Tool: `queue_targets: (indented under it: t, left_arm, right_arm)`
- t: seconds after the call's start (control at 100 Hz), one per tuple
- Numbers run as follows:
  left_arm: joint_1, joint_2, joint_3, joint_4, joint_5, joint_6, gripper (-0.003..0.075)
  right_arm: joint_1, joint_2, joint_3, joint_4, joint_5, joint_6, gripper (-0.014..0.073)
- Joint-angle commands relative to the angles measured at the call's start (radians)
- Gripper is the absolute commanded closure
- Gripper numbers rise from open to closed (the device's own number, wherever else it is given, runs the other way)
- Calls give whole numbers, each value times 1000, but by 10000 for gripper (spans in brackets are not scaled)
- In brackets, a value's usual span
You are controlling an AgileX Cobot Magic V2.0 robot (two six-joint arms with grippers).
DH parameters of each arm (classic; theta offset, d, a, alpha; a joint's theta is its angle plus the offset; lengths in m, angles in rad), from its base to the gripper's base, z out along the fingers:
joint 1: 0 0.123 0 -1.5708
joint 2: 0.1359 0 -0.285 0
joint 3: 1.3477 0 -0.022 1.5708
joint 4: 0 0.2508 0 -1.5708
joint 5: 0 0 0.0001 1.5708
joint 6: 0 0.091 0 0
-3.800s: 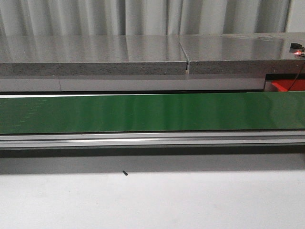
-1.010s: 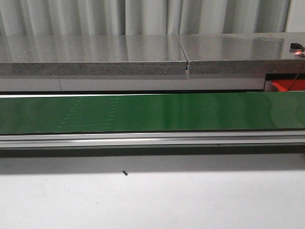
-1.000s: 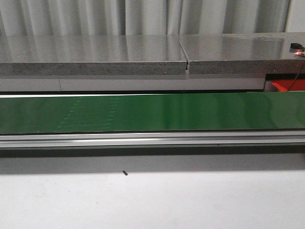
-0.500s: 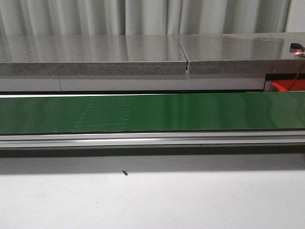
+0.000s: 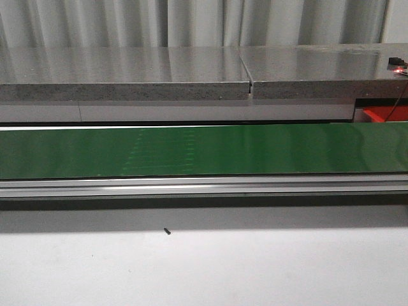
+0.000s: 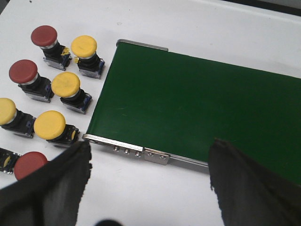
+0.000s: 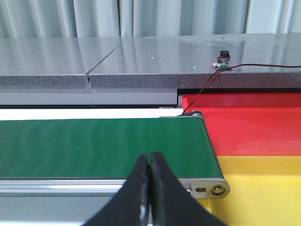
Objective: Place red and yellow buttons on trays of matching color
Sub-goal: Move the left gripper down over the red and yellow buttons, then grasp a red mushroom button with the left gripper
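Three red buttons (image 6: 43, 36) and several yellow buttons (image 6: 65, 84) stand on the white table beside the end of the green conveyor belt (image 6: 188, 99). My left gripper (image 6: 148, 188) hangs open above the table just in front of that belt end, with nothing between its fingers (image 6: 47, 188). My right gripper (image 7: 150, 160) is shut and empty in front of the other belt end (image 7: 94, 146). Past that end lie the red tray (image 7: 254, 127) and the yellow tray (image 7: 263, 188). No button is on the belt (image 5: 204, 150), and neither gripper appears in the front view.
A grey stone counter (image 5: 127, 70) runs behind the belt. A small sensor board with a lit red light and a wire (image 7: 221, 63) sits on it above the red tray. An aluminium rail (image 5: 204, 186) edges the belt's near side. A tiny dark speck (image 5: 167, 231) lies on the white table.
A faint pattern on the belt surface has shifted to the right, so the belt is running. Nothing else in the front view has moved.
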Motion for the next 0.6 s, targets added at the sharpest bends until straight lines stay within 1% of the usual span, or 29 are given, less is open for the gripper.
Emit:
queue_targets:
  t: [0.0,0.19,0.59]
  left_arm:
    - [35,14,-37,10,-43,-23,207]
    - [189,57,-37,-53,-43,-23,206]
    - [380,196,-37,-63,44,-21,206]
  right_arm:
    - [-7,-20,-16,-9,-75,-1,685]
    - [-7,-20,-16,-9,-75,-1,685]
    - [-7,-20,-16,-9,-75,-1,685]
